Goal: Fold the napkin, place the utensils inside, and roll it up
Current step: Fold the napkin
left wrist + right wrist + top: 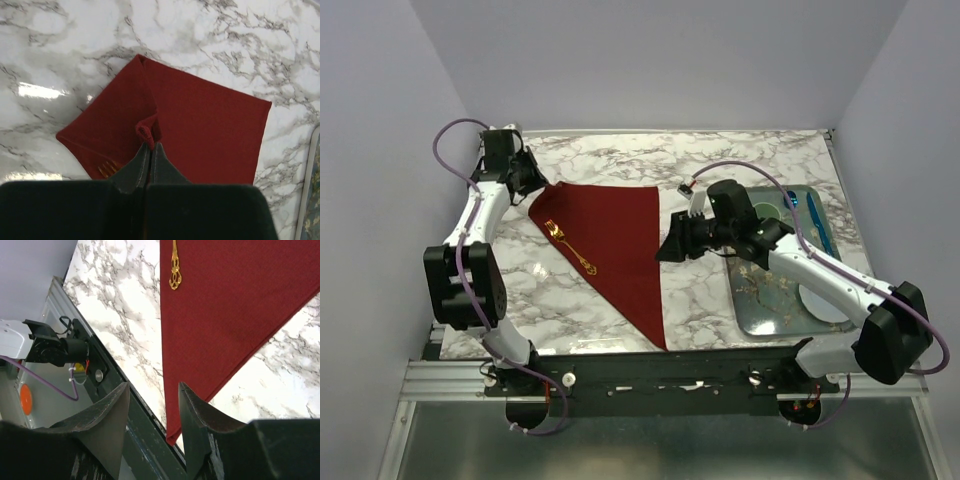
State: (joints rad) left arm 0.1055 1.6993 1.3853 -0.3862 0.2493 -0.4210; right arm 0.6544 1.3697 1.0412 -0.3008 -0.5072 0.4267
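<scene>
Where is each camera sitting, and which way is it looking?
Top external: high above and behind the arms, looking down at the marble table; the left arm and right arm both show.
Left wrist: on the left arm, looking down past its shut jaws, which pinch a fold of the napkin.
Right wrist: on the right arm, looking past its open jaws at the napkin's pointed corner.
Shared: all three show the napkin and a gold utensil.

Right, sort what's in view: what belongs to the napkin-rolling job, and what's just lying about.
For the job:
- napkin, pinched by the left hand
- gold utensil lying on it

Lying about:
- tray
- white plate on the tray
- slim blue item on the tray, too small to identify
</scene>
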